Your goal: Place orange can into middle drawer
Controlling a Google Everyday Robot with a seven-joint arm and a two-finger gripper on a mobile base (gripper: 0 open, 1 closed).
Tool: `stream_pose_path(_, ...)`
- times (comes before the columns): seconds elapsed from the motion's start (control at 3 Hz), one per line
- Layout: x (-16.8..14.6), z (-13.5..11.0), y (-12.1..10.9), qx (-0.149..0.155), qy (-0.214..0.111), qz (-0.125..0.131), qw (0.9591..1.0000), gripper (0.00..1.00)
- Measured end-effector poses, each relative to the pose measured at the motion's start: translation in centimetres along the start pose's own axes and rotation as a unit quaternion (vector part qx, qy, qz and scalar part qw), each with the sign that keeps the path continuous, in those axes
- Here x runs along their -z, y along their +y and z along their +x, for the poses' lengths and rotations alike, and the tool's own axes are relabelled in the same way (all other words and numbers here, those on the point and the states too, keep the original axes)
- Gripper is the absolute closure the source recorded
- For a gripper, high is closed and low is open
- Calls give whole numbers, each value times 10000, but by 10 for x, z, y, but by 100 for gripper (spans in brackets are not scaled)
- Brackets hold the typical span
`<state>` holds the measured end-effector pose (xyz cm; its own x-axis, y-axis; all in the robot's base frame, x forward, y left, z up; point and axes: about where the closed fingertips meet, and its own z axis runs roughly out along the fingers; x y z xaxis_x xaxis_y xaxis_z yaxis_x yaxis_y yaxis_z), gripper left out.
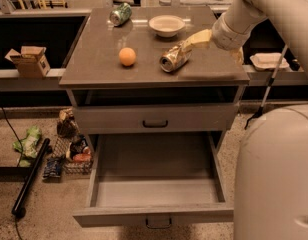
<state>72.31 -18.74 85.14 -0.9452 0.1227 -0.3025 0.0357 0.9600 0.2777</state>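
Observation:
The orange can [174, 57] lies on its side on the cabinet top [99, 69], right of centre, dented and shiny. My gripper [191, 42], pale yellow, reaches in from the upper right and sits right at the can's far end, seemingly touching it. The middle drawer [155, 215] is pulled wide open below the cabinet front, with a plain grey inside that holds nothing. The can is well above and behind the open drawer.
An orange ball [127, 56], a green can [120, 14] and a white bowl [166, 25] also sit on the top. The upper drawer [155, 119] is closed. My white body [274, 174] fills the lower right. A box [29, 60], floor litter [69, 149] and a black pole [29, 176] are at left.

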Motion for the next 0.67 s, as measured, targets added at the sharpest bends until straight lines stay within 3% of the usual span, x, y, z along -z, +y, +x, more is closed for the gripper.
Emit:
stream_pose_path(0.33,-7,-14,-2,-444,-10,56,9990,0)
stream_pose_path(0.67,-16,-24,-3,-703,51,94,9975,0)
